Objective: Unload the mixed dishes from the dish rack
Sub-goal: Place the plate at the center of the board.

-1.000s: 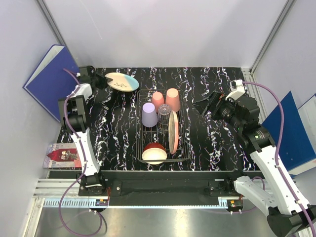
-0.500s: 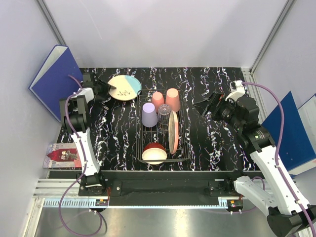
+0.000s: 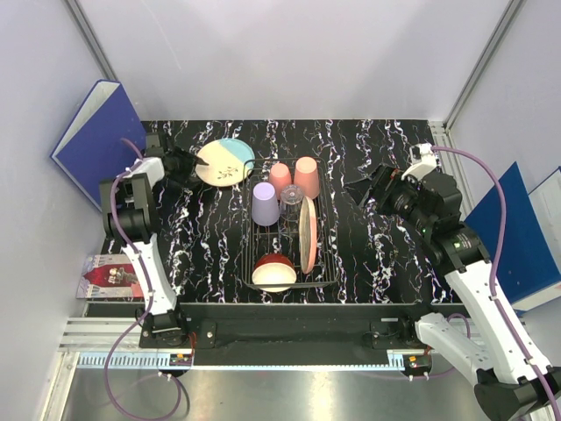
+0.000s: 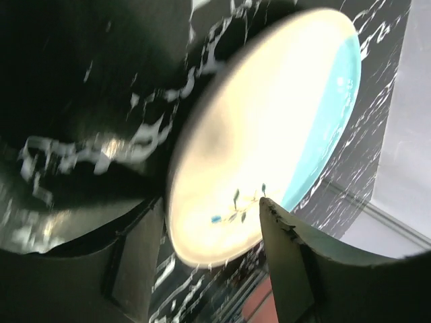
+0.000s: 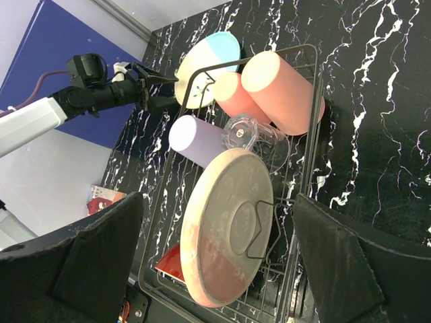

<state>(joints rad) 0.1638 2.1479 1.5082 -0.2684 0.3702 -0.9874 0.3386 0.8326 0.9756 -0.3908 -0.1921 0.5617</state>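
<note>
**Plate out of the rack, just set down**

The left claw [image 3: 195, 164] was opening at the left rim of the round blue-and-cream plate [image 3: 226, 162], one finger above the rim and one below. The plate lay on the far-left part of the black marbled table [image 3: 368, 254]. The plate sat outside the wire-grid dish rack [image 3: 267, 239], just beside its far-left corner.

The right claw [image 3: 364, 189] hung to the right of the rack with its fingers wide apart and nothing between them.

In the rack were a lavender plastic cup [image 3: 265, 203], two salmon-pink cups [image 3: 306, 176] side by side at the far end, and a clear glass [image 3: 290, 203] between the cups. A salmon-pink plate [image 3: 308, 235] stood on edge, and a red bowl with a cream inside [image 3: 274, 272] lay at the near end.

The step in hand appeared to be letting go of the blue-and-cream plate and drawing back. To do it well, the left arm would need to:

- keep clear of the rack's corner wire;
- part the fingers wide enough to clear the rim;
- draw back low along the plate's plane, so the lower finger does not flip the rim.
</note>
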